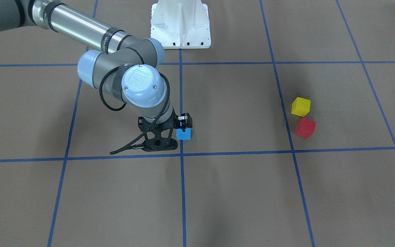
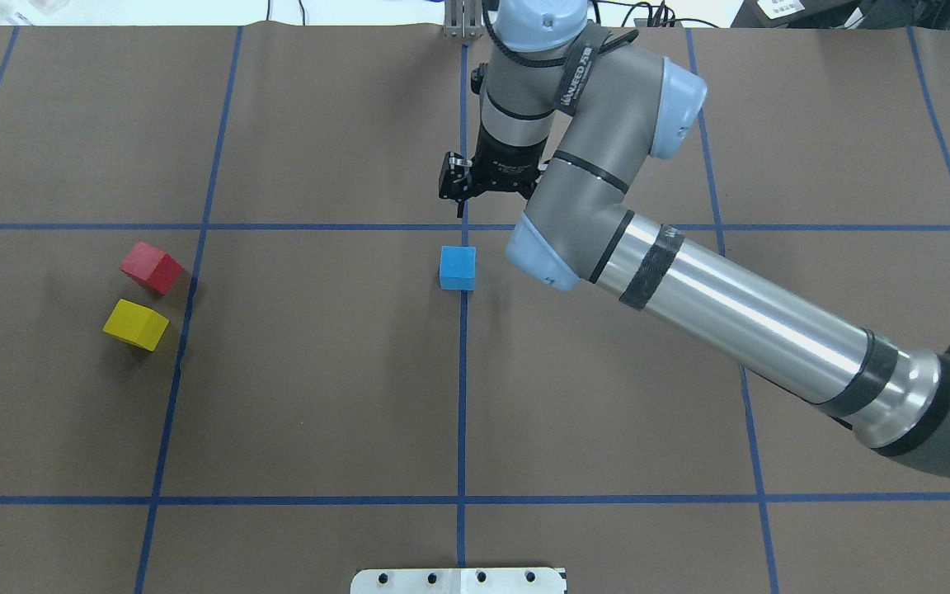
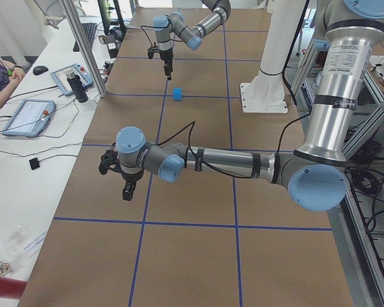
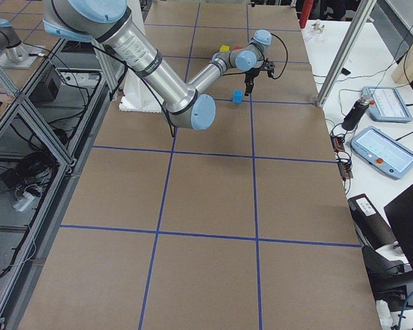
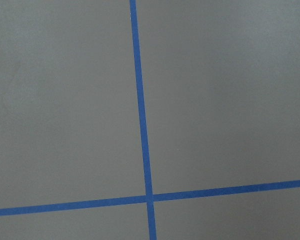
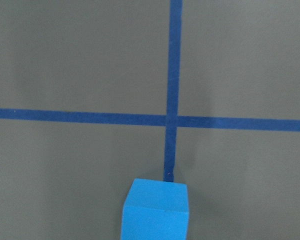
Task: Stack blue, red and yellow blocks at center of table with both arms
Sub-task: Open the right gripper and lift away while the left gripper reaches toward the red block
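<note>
The blue block (image 1: 183, 134) sits on the brown table at the centre tape line; it also shows in the overhead view (image 2: 457, 268) and at the bottom of the right wrist view (image 6: 156, 210). My right gripper (image 1: 183, 125) hangs just above it, apart from it, and looks open and empty (image 2: 463, 202). The red block (image 2: 151, 267) and the yellow block (image 2: 135, 324) lie close together on my left side, far from both grippers. My left gripper (image 3: 127, 190) shows only in the exterior left view, low over bare table; I cannot tell whether it is open or shut.
The white robot base (image 1: 180, 24) stands at the table's near edge (image 2: 458, 580). Blue tape lines grid the brown surface; the left wrist view shows one crossing (image 5: 149, 197). Tablets and cables lie on the side bench (image 3: 27, 115).
</note>
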Motion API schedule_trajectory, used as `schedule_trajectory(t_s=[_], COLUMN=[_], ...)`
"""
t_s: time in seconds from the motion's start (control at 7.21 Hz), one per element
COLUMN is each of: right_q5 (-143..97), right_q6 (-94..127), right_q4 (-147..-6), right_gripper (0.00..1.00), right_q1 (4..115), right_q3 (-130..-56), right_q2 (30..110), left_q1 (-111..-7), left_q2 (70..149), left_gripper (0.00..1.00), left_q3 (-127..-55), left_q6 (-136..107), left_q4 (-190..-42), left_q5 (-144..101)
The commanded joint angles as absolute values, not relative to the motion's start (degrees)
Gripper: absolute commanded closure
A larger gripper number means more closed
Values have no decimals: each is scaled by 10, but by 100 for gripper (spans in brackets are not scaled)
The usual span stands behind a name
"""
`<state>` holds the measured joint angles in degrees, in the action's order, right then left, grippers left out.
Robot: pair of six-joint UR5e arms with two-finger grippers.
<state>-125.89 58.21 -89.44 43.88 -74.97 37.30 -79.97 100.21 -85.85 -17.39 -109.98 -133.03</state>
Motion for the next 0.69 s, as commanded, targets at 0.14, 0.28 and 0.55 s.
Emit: schedule_trajectory(t_s=[0.14,0.28,0.55], right_q5=[-1265,-1266,-1266], right_q6=[439,401,344], right_q4=[-918,-918,-916], right_gripper=[1,1,1], right_q1=[539,563,584], right_q3=[-825,-825,-825], right_q2=[484,510,540], left_q1=[-640,-612,-535], left_q2=[1005,1005,1027], left_gripper=[0,0,0], left_q3=[-973,-975,-972], left_q6=[-317,-315,-312], left_q4=[-1099,-1100,-1100], left_q5=[-1264,-1258,-1214])
